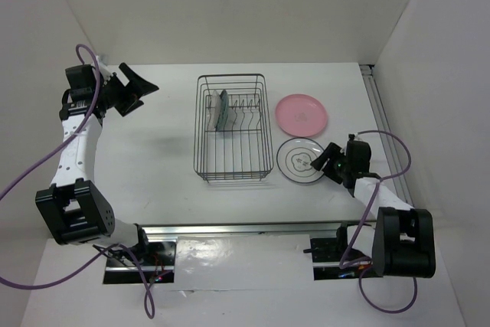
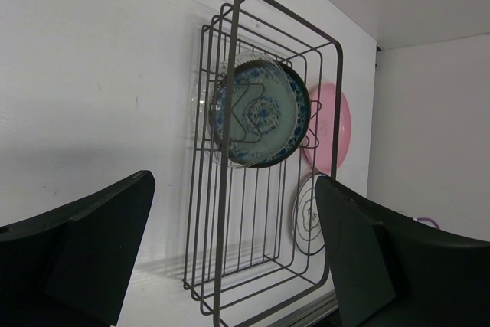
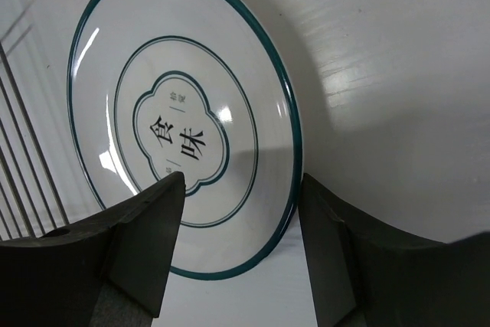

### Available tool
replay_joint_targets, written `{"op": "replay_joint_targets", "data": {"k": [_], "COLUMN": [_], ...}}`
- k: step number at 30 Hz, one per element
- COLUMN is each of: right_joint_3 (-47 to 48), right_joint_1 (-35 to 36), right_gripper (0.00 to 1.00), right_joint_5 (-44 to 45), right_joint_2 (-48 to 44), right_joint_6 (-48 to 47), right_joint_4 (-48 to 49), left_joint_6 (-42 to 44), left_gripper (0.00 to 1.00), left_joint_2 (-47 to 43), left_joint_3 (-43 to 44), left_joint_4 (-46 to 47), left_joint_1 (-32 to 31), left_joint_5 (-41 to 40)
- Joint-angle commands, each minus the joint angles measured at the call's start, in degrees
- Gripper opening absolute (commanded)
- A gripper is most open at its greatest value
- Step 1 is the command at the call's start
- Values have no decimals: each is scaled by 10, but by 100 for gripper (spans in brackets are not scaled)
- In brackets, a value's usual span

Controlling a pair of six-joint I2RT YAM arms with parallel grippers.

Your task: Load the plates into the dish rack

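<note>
The dish rack [image 1: 230,155] sits at the middle of the white desk [image 1: 153,158], its long side running near to far. Two plates already stand on edge among the prongs at its far left part: the teal patterned plate [image 2: 260,116], and just left of it the clear glass plate [image 2: 205,97], the two close together or touching.

The other two plates lie flat on the desk just right of the rack. The pink plate [image 1: 302,114] is the farther one. The white plate with dark rings [image 3: 184,135] lies nearer, and the two rims are close together.

The right end effector [image 3: 241,181] is low at the near right rim of the white plate. Its fingers are spread, one over the plate's face and the other outside the rim, so the edge lies between them. It looks released rather than clenched, though whether a fingertip touches the plate cannot be told from this angle.

The left end effector [image 1: 145,97] hangs at the far left of the desk, well apart from the rack, released with its fingers wide and nothing between them.
</note>
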Motion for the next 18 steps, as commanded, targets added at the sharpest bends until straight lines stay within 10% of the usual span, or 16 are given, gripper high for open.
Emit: {"op": "replay_joint_targets", "data": {"k": [1,18], "right_joint_3": [-15,10], "right_joint_1": [4,4], "right_gripper": [67,11], "right_joint_5": [16,82], "right_joint_2": [17,54], "right_joint_6": [4,28], "right_joint_4": [9,-57], "left_joint_6": [0,6], "left_gripper": [100,100], "left_joint_2": [-28,-28], "left_joint_3": [3,8], "left_joint_4": [24,13], "left_joint_1": [3,3], "left_joint_5": [7,-4]}}
